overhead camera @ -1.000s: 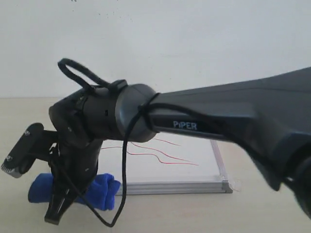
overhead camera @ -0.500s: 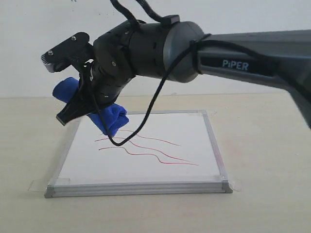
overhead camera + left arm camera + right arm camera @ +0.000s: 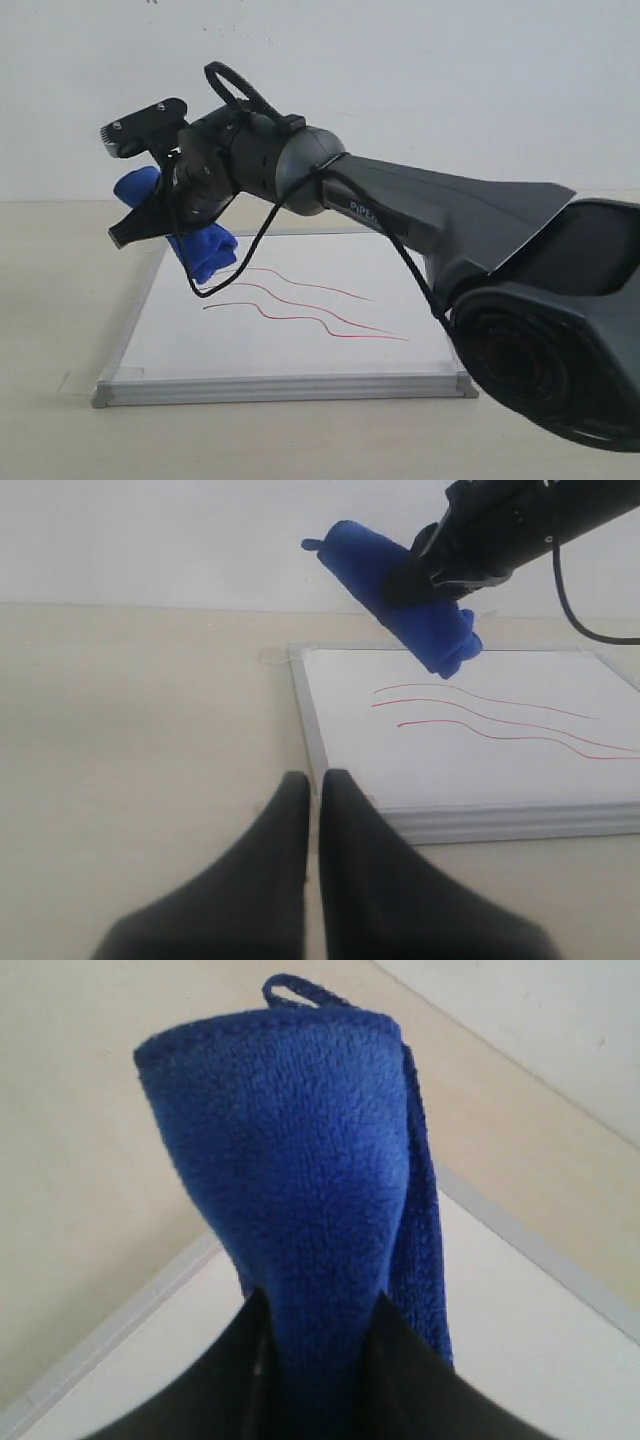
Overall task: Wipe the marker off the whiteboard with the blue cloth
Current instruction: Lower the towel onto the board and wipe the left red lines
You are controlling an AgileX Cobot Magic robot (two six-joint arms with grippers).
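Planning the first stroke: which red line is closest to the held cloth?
The rearmost marker line, by the whiteboard's far edge; the other two lie nearer the front.

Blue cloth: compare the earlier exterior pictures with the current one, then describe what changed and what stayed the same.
The right claw, shut on the blue cloth, has lifted it from the table off the whiteboard's near left corner, up and back. It now hangs above the board's far left part, not wiping yet. The whiteboard and the three red marker lines are unchanged.

Dark, probably grey arm (image 3: 450,215); black cable (image 3: 212,70)
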